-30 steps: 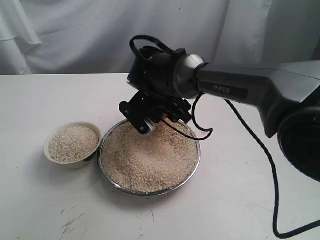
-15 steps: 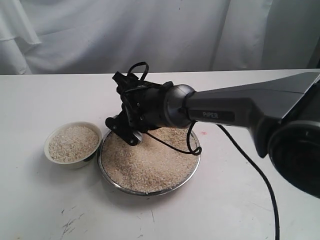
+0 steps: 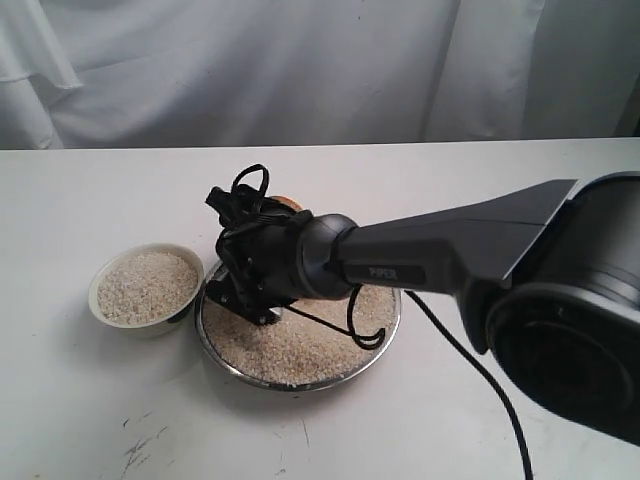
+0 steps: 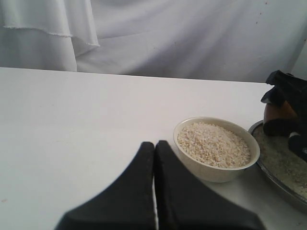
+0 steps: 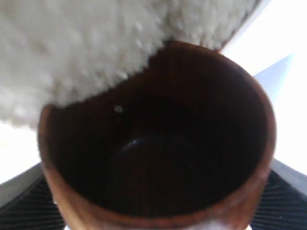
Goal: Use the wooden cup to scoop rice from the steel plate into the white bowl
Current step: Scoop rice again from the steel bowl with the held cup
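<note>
Right pincer (image 5: 154, 191): clamped on the wooden cup (image 5: 158, 143), ribbed pads on either side of its barrel. The cup's mouth faces back toward the wrist camera. Directly ahead of the mouth is the rice (image 5: 86, 48), with grains lapping over the far lip. The inside is dark, one stray grain only. Steel plate (image 3: 330, 380) lies under the pincer. White bowl (image 3: 140, 325), well filled, sits just past the plate's rim on the worktop (image 3: 80, 420). Left pincer (image 4: 154, 148): pressed together, empty, nearer the bowl. Likely next: draw the cup mouth-first through the rice.
</note>
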Available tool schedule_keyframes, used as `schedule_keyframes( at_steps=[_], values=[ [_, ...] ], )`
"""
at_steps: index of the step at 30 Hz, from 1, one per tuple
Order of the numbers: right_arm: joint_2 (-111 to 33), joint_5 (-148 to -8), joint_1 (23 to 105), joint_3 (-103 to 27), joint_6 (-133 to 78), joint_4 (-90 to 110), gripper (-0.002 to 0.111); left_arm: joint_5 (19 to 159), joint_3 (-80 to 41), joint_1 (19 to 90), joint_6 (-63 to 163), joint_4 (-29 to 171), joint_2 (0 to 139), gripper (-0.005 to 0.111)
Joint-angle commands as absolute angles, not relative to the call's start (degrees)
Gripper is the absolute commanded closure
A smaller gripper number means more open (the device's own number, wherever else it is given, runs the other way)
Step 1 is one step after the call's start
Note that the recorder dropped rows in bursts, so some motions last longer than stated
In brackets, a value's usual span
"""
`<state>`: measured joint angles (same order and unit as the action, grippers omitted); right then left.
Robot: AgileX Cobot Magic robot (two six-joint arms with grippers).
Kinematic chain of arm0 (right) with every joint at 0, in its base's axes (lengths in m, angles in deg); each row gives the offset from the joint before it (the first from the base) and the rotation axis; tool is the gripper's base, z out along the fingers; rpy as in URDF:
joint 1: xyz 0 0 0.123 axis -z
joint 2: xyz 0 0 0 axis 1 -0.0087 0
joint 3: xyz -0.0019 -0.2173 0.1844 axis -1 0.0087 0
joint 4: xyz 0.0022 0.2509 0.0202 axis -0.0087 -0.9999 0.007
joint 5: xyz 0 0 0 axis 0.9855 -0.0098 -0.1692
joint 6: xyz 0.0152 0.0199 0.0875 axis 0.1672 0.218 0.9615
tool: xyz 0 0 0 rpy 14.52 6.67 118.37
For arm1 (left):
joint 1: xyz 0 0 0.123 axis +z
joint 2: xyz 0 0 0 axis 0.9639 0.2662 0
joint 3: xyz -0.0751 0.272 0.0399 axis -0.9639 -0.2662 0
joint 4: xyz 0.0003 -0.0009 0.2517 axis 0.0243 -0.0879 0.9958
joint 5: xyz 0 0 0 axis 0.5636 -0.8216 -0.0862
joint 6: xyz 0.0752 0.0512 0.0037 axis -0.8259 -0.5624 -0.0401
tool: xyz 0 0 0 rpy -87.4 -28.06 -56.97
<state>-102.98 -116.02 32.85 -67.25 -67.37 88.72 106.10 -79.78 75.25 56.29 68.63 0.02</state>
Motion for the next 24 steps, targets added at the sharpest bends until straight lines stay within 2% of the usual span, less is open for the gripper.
schedule_keyframes(
  at_steps=[1,10,24],
  values=[
    [-104.1,-117.5,31.8,-67.0,-69.3,86.4,0.108,105.7,-80.0,75.2,56.5,68.6,-0.3,0.107],
    [-103.7,-120.4,31.6,-62.3,-77.1,82.1,0.108,105.7,-80.0,75.2,56.5,68.6,-0.3,0.107],
    [-101.7,-113.2,36.5,-61.8,-94.2,49.3,0.108,105.7,-80.0,75.2,56.5,68.6,-0.3,0.107]
  ],
)
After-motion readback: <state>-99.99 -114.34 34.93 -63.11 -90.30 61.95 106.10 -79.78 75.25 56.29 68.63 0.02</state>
